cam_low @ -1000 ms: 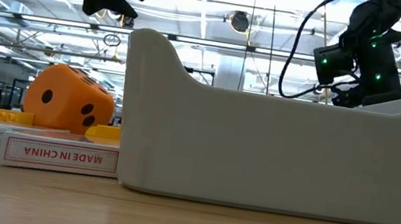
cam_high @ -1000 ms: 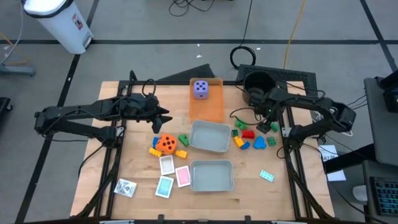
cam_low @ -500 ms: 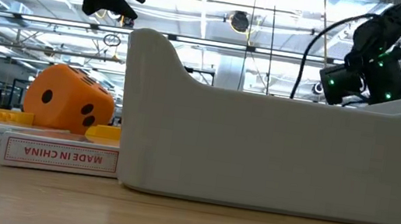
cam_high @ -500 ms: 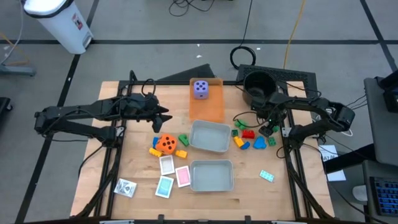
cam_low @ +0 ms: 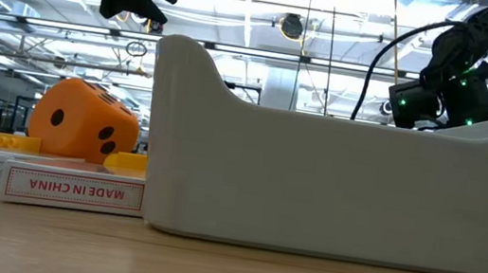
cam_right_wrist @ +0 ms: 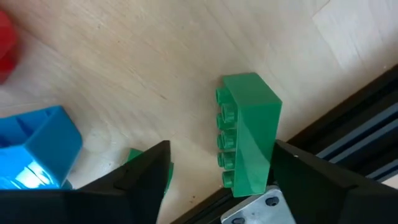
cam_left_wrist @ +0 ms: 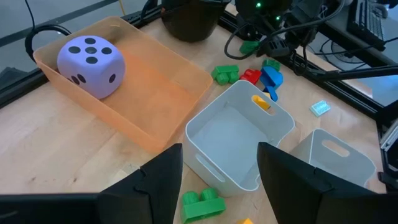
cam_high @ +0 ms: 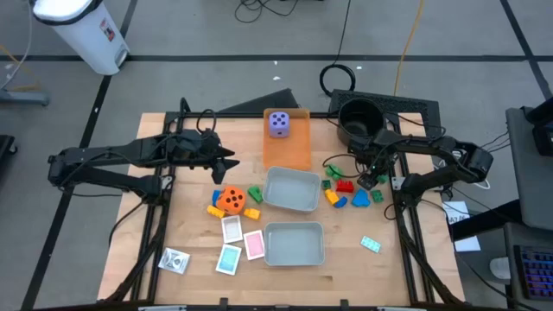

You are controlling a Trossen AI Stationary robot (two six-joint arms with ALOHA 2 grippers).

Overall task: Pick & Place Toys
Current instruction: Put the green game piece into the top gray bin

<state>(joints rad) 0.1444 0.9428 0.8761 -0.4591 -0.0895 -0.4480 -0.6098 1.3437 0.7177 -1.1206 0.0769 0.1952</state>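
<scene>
My right tool (cam_right_wrist: 214,171), jaws spread and empty, straddles a green brick (cam_right_wrist: 249,134) on the bench (cam_high: 346,268) right of the upper grey tray (cam_high: 291,190). Left tool (cam_left_wrist: 214,180) hovers open left of that tray. Both grey trays empty; purple die (cam_high: 278,123) beyond it in the orange tray (cam_high: 289,151). Two dice, four cards loose.

Your right hand (cam_right_wrist: 214,168) has its two dark fingers (cam_right_wrist: 140,171) spread either side of a green brick (cam_right_wrist: 249,134) lying on the wooden desk (cam_right_wrist: 124,74), close to the desk's black edge rail (cam_right_wrist: 348,134). A blue brick (cam_right_wrist: 34,146) lies nearby.
</scene>
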